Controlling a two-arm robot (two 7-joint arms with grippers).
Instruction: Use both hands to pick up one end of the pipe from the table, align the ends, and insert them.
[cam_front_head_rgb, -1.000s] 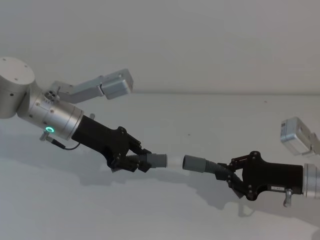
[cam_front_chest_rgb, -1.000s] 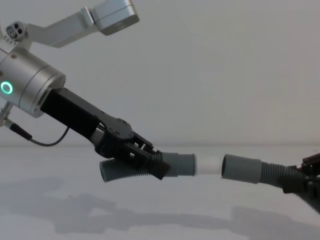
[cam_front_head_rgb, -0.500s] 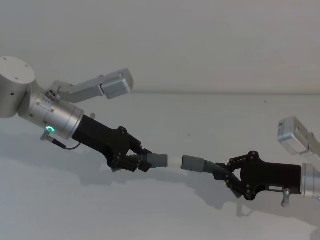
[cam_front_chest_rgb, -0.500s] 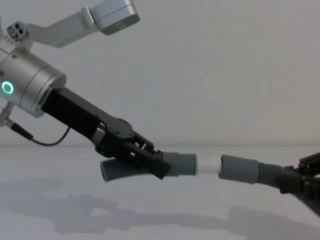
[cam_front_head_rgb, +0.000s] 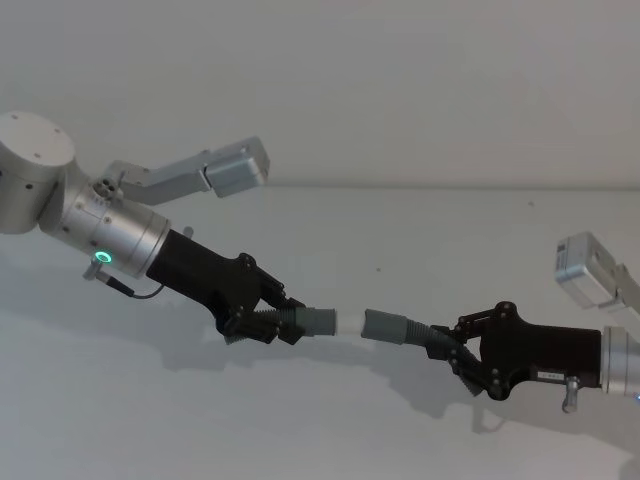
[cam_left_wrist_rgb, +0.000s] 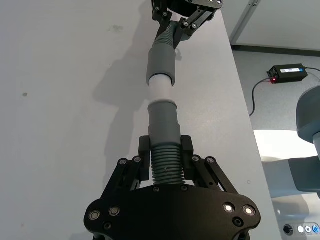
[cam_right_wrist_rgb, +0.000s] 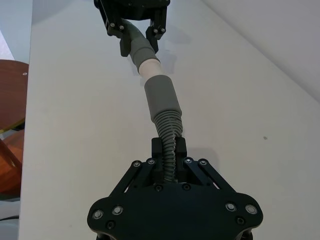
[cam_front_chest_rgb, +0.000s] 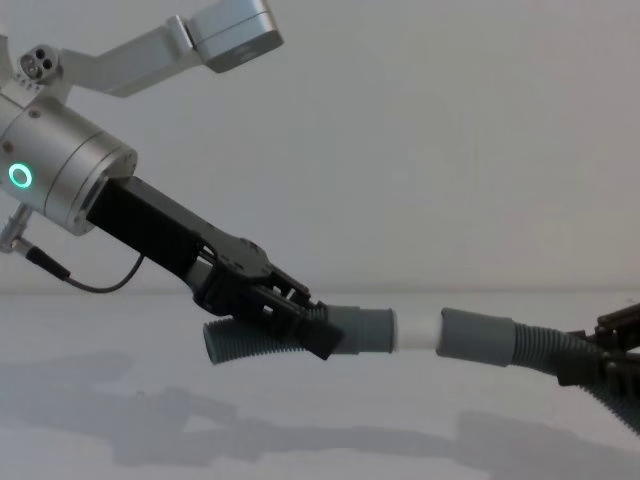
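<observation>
- I count two hose pieces, both held clear above the tabletop (cam_front_head_rgb: 420, 250), cuffs facing each other between my two grippers.
- Left gripper (cam_front_head_rgb: 268, 322): jaws clenched on the ribbed part of the left hose (cam_front_head_rgb: 262, 325), just behind its grey cuff (cam_front_head_rgb: 318, 322).
- Right gripper (cam_front_head_rgb: 450, 350): jaws clenched on the ribbed part of the right hose (cam_front_head_rgb: 420, 338), behind its socket cuff (cam_front_head_rgb: 385, 326).
- One white spigot (cam_front_chest_rgb: 416, 331), on the left cuff, pointing at the socket.
- The chest view shows me the free tail of the left hose (cam_front_chest_rgb: 240, 343) curving down behind the gripper, and the spigot's tip right at the socket's mouth (cam_front_chest_rgb: 478, 338).
- The left wrist view looks straight down the line: cuff (cam_left_wrist_rgb: 163, 120), spigot (cam_left_wrist_rgb: 160, 88), then socket (cam_left_wrist_rgb: 161, 64), all nearly in a row, the tip at or just inside the socket; I cannot tell which.
- The right wrist view shows it from the other end: socket (cam_right_wrist_rgb: 162, 98) near, white tip (cam_right_wrist_rgb: 150, 67) beyond, angled slightly off the socket's axis.
- Beyond the tabletop's edge, the left wrist view catches one small black box (cam_left_wrist_rgb: 291, 73) with a red light on the floor.
</observation>
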